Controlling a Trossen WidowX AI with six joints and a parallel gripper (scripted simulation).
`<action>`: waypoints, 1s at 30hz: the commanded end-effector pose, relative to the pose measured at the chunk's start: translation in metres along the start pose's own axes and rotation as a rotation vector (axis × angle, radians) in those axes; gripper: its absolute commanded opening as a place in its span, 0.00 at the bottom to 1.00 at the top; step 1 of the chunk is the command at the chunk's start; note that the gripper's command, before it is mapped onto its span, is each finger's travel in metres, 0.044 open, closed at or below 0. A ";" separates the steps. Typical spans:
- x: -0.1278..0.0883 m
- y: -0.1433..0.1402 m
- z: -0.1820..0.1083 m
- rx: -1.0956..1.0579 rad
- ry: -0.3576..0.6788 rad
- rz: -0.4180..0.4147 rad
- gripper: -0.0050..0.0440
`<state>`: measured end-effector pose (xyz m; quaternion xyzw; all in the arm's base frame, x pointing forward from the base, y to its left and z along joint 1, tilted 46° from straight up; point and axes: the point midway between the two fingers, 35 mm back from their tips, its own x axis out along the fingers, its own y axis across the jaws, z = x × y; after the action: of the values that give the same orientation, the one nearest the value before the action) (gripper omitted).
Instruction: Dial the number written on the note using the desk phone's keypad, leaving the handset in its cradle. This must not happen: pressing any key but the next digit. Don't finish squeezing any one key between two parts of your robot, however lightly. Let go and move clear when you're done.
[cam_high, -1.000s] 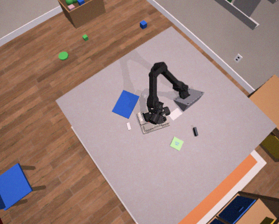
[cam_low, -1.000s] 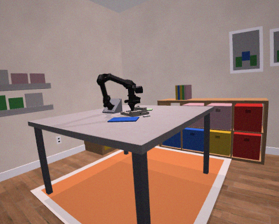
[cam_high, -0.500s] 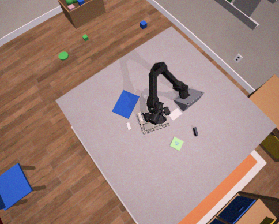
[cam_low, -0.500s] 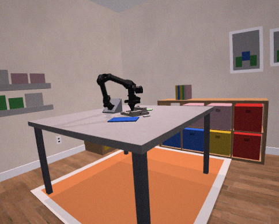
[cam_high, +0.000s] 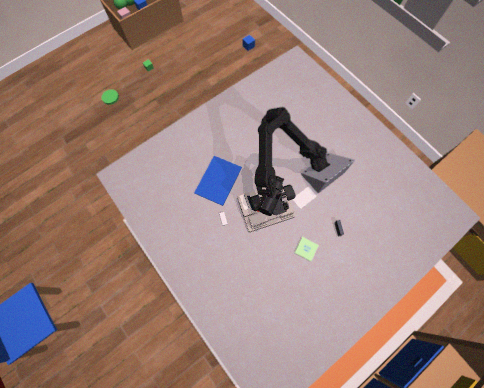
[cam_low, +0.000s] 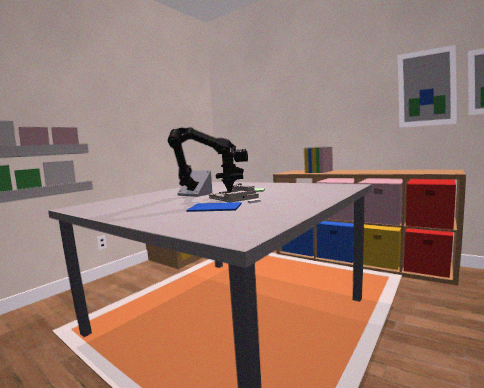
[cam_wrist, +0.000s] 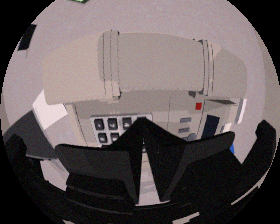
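The grey desk phone (cam_high: 260, 226) (cam_low: 235, 194) (cam_wrist: 163, 106) lies on the table, its handset (cam_wrist: 150, 66) resting in the cradle. Its dark keypad (cam_wrist: 111, 128) shows in the wrist view, partly hidden by my fingers. My gripper (cam_wrist: 141, 122) (cam_high: 267, 202) (cam_low: 229, 188) is shut, fingertips together, pointing down right over the keypad. I cannot tell whether the tips touch a key. The green note (cam_high: 306, 248) (cam_low: 258, 189) lies on the table beyond the phone; its writing is too small to read.
A blue book (cam_high: 218, 180) (cam_low: 214, 206) lies left of the phone. A white card (cam_high: 223, 218), a white paper (cam_high: 305, 197) and a small black block (cam_high: 339, 227) lie nearby. The arm's grey base wedge (cam_high: 327, 171) (cam_low: 196, 183) stands behind.
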<state>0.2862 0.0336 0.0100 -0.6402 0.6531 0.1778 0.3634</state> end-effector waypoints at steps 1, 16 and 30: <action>0.001 0.000 0.000 -0.003 0.003 -0.001 0.00; -0.028 0.027 0.000 -0.003 0.003 -0.001 0.00; -0.014 0.029 0.000 -0.003 0.003 -0.001 0.00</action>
<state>0.2577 0.0502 0.0155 -0.6399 0.6528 0.1780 0.3641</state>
